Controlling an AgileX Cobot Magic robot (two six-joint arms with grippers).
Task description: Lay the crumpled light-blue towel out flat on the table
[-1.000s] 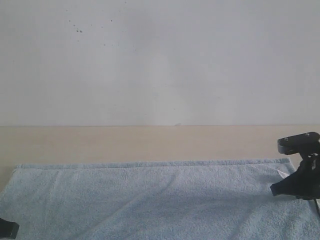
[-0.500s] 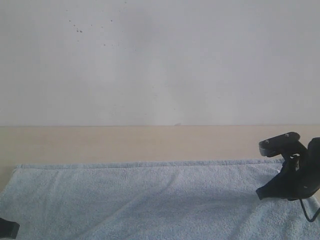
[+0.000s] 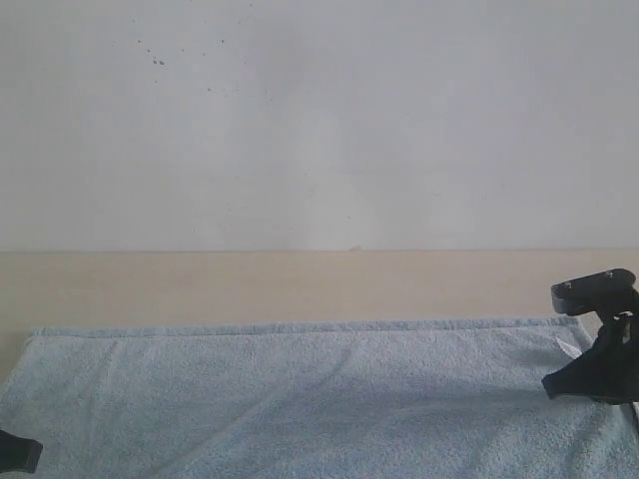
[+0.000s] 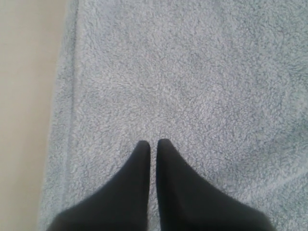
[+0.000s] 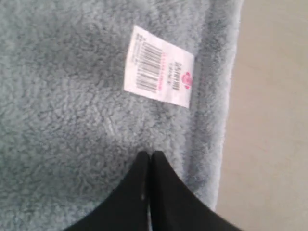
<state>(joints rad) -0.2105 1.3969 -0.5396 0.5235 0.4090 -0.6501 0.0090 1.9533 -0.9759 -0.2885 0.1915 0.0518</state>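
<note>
Where the towel (image 3: 300, 399) lies, it is spread out wide and flat on the table (image 3: 300, 284), and its far edge runs straight from side to side. It covers the near part of the table and goes out of the picture at the bottom. A bare strip of pale wood shows behind it. Behind that is a plain white wall (image 3: 319, 120) with a few dark spots (image 3: 158, 62).

The left gripper (image 4: 153, 143) has its two black fingers (image 4: 130, 192) pressed together, with only a thin line between them. Nothing is caught between them. The tips are over the fluffy blue cloth, near the towel's side edge, where a flat hem (image 4: 65, 120) runs next to the bare table. I cannot tell if the tips touch the cloth. In the outside view, only a small black bit of this gripper shows at the bottom left corner.

The right gripper (image 5: 150, 155) is pressed together too, and it holds nothing. Its tips point at the towel close to the other side edge. Just past the tips is a small white label (image 5: 159, 66) with black bars and pink print on it. The label lies flat on the cloth, close to the hem. In the outside view, this gripper is at the far right, over the towel's far right corner.
</note>
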